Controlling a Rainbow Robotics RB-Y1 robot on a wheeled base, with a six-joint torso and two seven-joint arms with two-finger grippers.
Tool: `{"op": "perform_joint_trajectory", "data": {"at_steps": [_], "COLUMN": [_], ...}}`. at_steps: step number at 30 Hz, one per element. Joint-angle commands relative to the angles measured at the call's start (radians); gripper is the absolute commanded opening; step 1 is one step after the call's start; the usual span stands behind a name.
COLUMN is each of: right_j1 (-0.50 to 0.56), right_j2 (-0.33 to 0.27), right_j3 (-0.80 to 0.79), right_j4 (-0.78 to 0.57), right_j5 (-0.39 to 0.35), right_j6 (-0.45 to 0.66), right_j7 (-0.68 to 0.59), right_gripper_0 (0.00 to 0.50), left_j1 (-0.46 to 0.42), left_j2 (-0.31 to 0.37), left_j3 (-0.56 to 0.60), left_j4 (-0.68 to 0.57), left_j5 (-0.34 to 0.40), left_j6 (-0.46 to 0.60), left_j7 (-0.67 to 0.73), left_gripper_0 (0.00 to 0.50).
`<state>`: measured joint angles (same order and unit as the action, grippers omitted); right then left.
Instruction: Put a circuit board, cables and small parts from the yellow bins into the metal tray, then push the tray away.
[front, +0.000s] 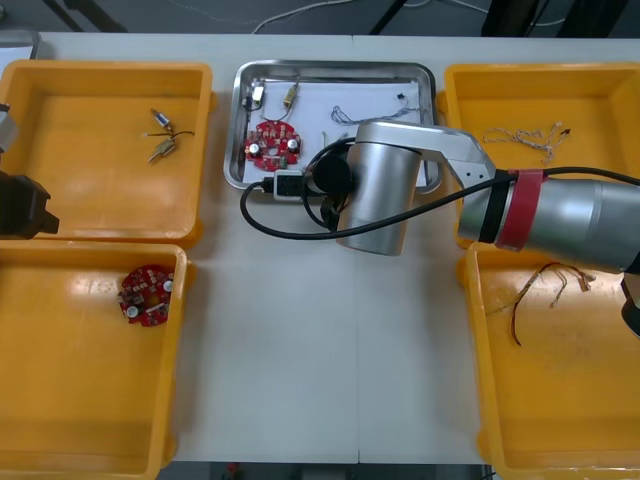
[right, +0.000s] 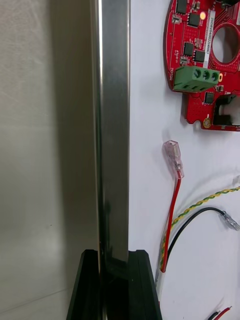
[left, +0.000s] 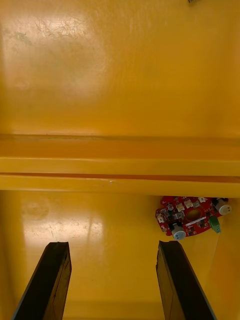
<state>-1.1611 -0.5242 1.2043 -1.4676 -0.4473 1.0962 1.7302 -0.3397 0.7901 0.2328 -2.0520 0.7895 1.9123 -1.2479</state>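
Right hand (right: 114, 256): closed on the rim of the metal tray (right: 112, 125), one finger on each side of the rim. The tray sits on the tabletop (front: 320, 350) between the yellow bins (front: 110, 75). It holds a red circuit board (right: 200, 60), cables (right: 172, 210) and small metal parts (front: 290, 95). Left hand (left: 112, 246): open, hovering over the near left bin (left: 120, 225), where a second circuit board (left: 190, 216) lies near one fingertip.
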Motion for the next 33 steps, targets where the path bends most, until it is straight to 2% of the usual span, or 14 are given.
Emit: {"op": "perform_joint_trajectory", "data": {"at_steps": [1,22,26,28,29,30,31,32,33], "right_j1": [-0.071,-0.118,-0.117,-0.117,-0.117,-0.117,-0.117,-0.117,-0.118], "right_j2": [0.029,0.053,0.053,0.056,0.056,0.056,0.056,0.056,0.055], "right_j3": [-0.029,-0.029,-0.029,-0.029,-0.029,-0.029,-0.029,-0.029,-0.029], "right_j4": [0.033,0.19,0.194,0.194,0.194,0.194,0.194,0.193,0.191], "right_j5": [-0.005,-0.005,-0.005,-0.005,-0.005,-0.005,-0.005,-0.005,-0.005], "right_j6": [-0.044,-0.285,-0.292,-0.288,-0.285,-0.283,-0.277,-0.275,-0.266], "right_j7": [0.055,0.074,0.074,0.074,0.075,0.077,0.081,0.083,0.086], "right_gripper_0": [0.0,0.0,0.004,0.115,0.185,0.225,0.299,0.338,0.338], "left_j1": [-0.028,-0.028,-0.028,-0.028,-0.028,-0.028,-0.028,-0.028,-0.028], "left_j2": [0.018,0.018,0.018,0.018,0.018,0.018,0.018,0.018,0.018], "left_j3": [0.025,0.025,0.025,0.025,0.025,0.025,0.025,0.025,0.025], "left_j4": [-0.007,-0.007,-0.007,-0.007,-0.007,-0.007,-0.007,-0.007,-0.007], "left_j5": [0.007,0.007,0.007,0.007,0.007,0.007,0.007,0.007,0.007], "left_j6": [0.008,0.008,0.008,0.008,0.008,0.008,0.008,0.008,0.008], "left_j7": [-0.1,-0.1,-0.1,-0.1,-0.1,-0.1,-0.1,-0.1,-0.1], "left_gripper_0": [0.5,0.5,0.5,0.5,0.5,0.5,0.5,0.5,0.5]}}
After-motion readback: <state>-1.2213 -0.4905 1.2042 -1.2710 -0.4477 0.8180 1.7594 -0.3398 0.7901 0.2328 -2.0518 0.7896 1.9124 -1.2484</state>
